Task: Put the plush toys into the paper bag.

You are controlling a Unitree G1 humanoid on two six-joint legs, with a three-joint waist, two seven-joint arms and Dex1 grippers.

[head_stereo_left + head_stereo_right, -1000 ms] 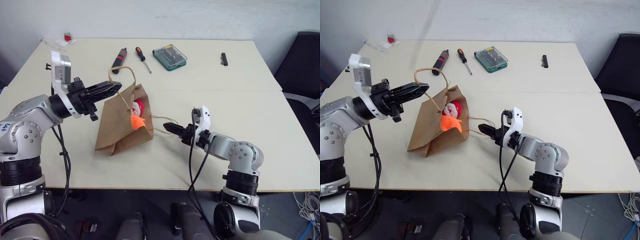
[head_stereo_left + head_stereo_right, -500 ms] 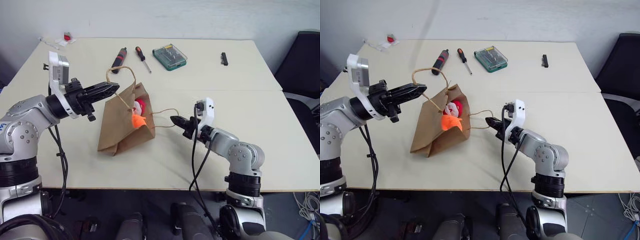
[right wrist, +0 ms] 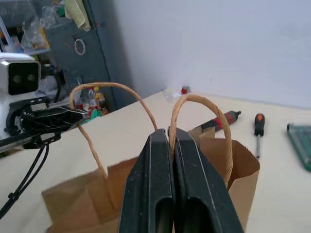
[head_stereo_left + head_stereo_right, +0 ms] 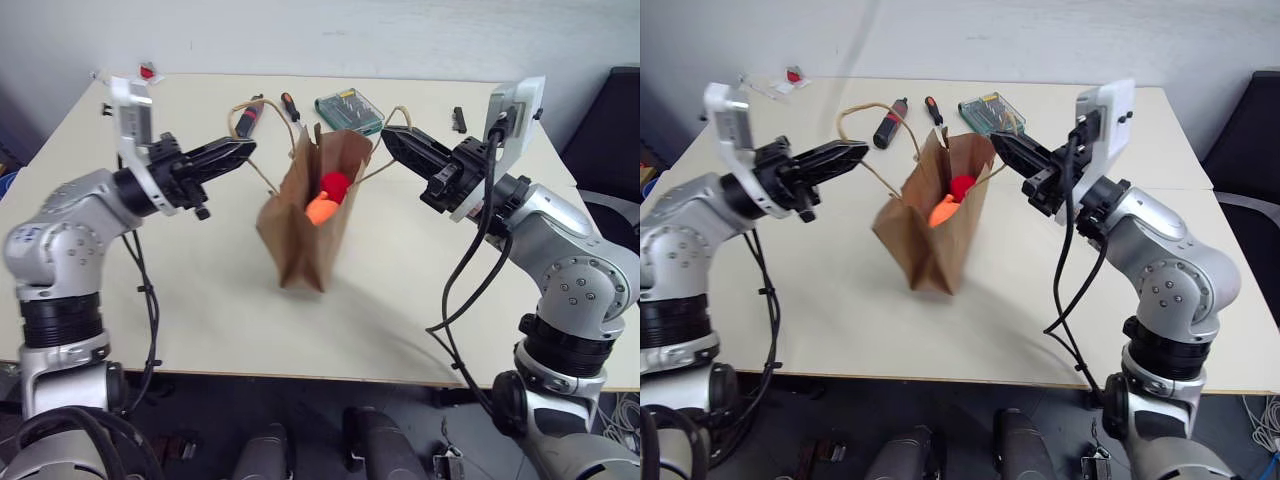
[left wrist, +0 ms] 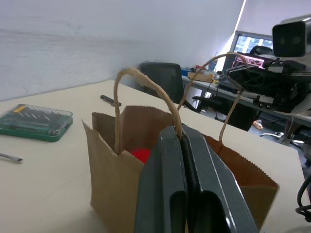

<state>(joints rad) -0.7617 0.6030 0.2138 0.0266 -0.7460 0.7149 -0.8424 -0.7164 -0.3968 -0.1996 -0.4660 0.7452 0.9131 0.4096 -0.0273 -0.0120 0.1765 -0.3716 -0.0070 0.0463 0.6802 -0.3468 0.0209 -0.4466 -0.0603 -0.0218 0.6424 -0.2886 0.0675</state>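
The brown paper bag (image 4: pixel 305 235) stands upright, mouth open, stretched between my two grippers by its handles. My left gripper (image 4: pixel 246 149) is shut on one twisted-paper handle (image 5: pixel 146 83). From the other side, my right gripper (image 4: pixel 392 139) is shut on the other handle (image 3: pixel 195 100). A red plush toy (image 4: pixel 337 184) and an orange plush toy (image 4: pixel 319 209) show in the bag's open top. Whether the bag's bottom rests on the table (image 4: pixel 200 290) or hangs just above it, I cannot tell.
Behind the bag lie a black-and-red screwdriver (image 4: pixel 248 113), an orange-handled screwdriver (image 4: pixel 290 103), a green bit case (image 4: pixel 350 108) and a small black part (image 4: pixel 459 118). A small red item (image 4: pixel 148 71) sits at the far left corner. A black chair (image 4: pixel 622 115) stands at the right.
My right gripper has shut on the loose handle and risen high, rolling its wrist. The bag has gone from lying on its side to upright. The camera has also shifted.
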